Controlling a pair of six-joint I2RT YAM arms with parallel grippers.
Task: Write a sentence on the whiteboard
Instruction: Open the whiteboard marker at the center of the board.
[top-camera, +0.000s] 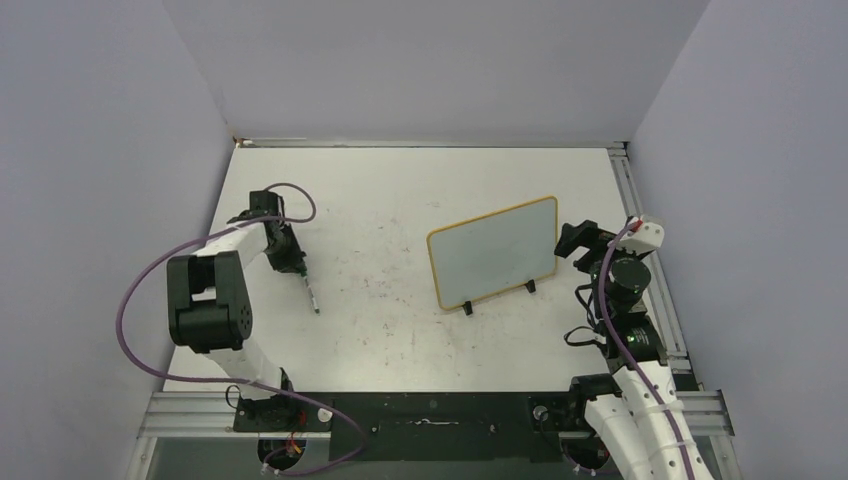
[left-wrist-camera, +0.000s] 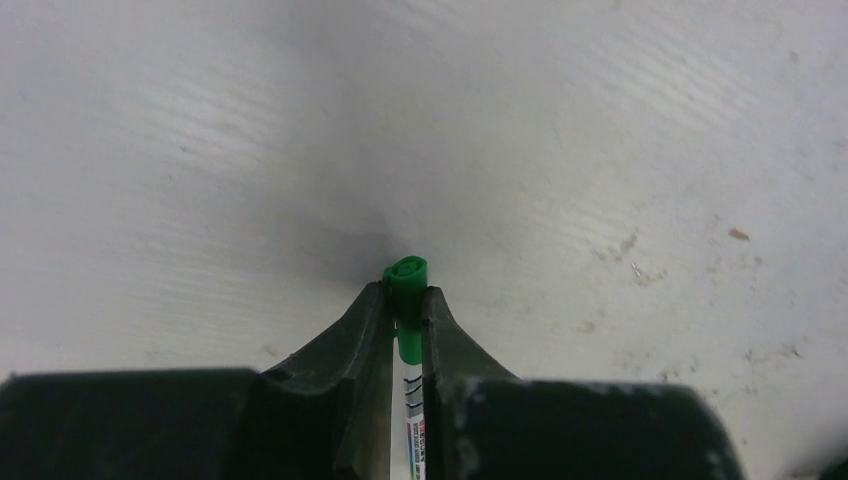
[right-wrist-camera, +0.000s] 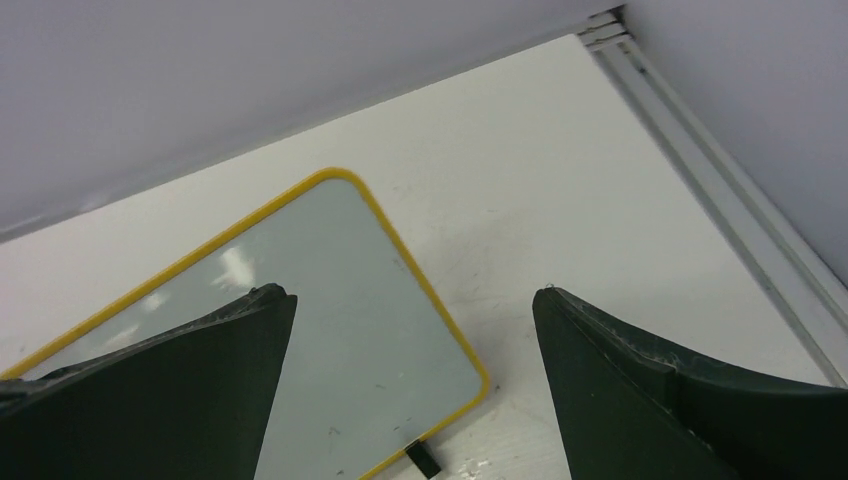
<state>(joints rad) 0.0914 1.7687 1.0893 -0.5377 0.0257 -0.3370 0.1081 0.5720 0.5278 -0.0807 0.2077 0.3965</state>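
The whiteboard (top-camera: 495, 250) stands tilted on the table right of centre, white with a yellow rim. Its face (right-wrist-camera: 330, 300) is bare; no sentence shows on it. My left gripper (top-camera: 297, 268) is low over the table's left side, shut on a green-capped marker (top-camera: 311, 294). In the left wrist view the jaws (left-wrist-camera: 404, 293) pinch the marker's green end (left-wrist-camera: 407, 272), and its white barrel runs back between them. My right gripper (top-camera: 578, 240) hangs open just right of the board. Its jaws (right-wrist-camera: 408, 291) stand wide over the board's lower right corner, holding nothing.
An aluminium rail (top-camera: 640, 250) runs along the table's right edge, also seen in the right wrist view (right-wrist-camera: 700, 150). Grey walls close in the back and sides. The board rests on small black feet (top-camera: 468, 309). A purple cable (top-camera: 135, 290) loops off the left arm.
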